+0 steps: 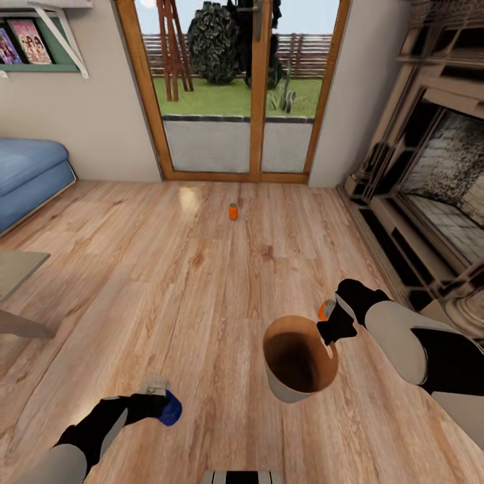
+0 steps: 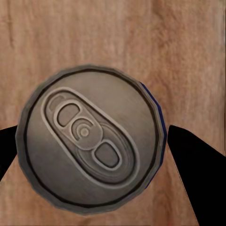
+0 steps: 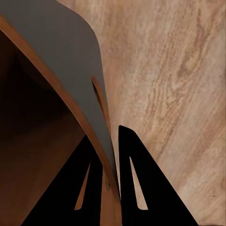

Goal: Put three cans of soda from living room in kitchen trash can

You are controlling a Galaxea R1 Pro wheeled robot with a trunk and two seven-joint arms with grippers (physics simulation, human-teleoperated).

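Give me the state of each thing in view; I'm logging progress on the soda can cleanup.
Blue can: held in the left gripper, top facing its camera.
Trash can: rim pinched by the right gripper, tilted, no cans visible inside.
Far orange can: upright on the floor near the glass doors.
Near orange can: mostly hidden behind the right gripper.
Glass doors: closed.

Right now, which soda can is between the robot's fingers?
The dark blue can, sitting between the left gripper fingers. One orange can stands far off by the glass doors; another orange can peeks out behind the bucket.
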